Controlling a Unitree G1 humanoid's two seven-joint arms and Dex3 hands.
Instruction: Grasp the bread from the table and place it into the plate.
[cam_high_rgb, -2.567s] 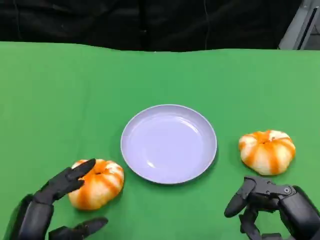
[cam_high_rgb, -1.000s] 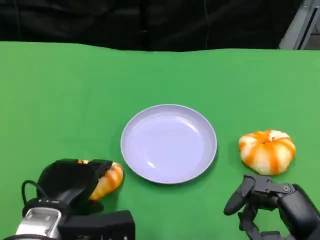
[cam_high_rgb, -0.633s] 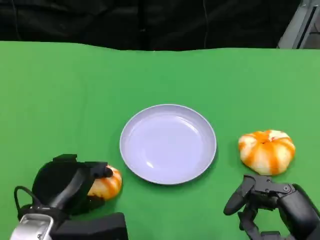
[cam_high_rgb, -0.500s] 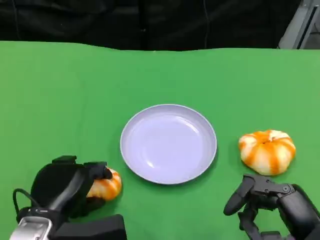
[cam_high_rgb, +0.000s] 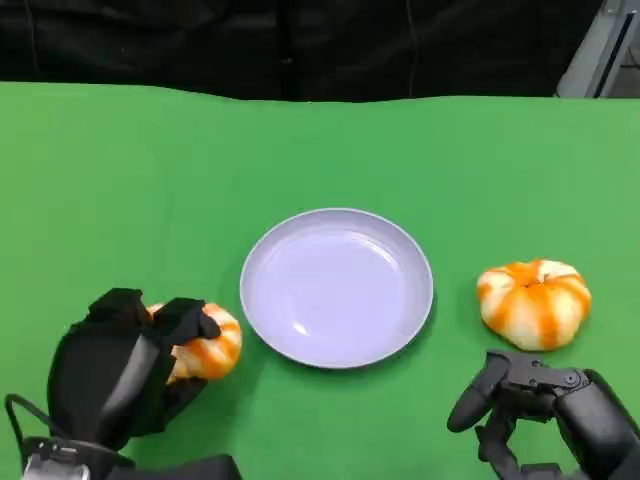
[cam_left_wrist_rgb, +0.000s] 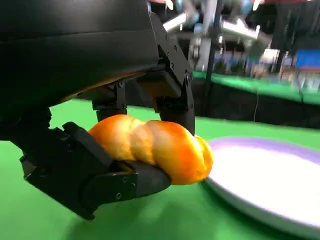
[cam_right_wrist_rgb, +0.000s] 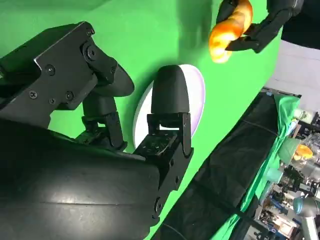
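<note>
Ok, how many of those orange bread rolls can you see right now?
2. One bread roll is gripped by the left robot hand, beside the plate. The other bread roll sits on the table across the plate, beyond the right robot hand.

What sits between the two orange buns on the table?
The lavender plate lies between the held bread and the other bread, seen in the head view.
</note>
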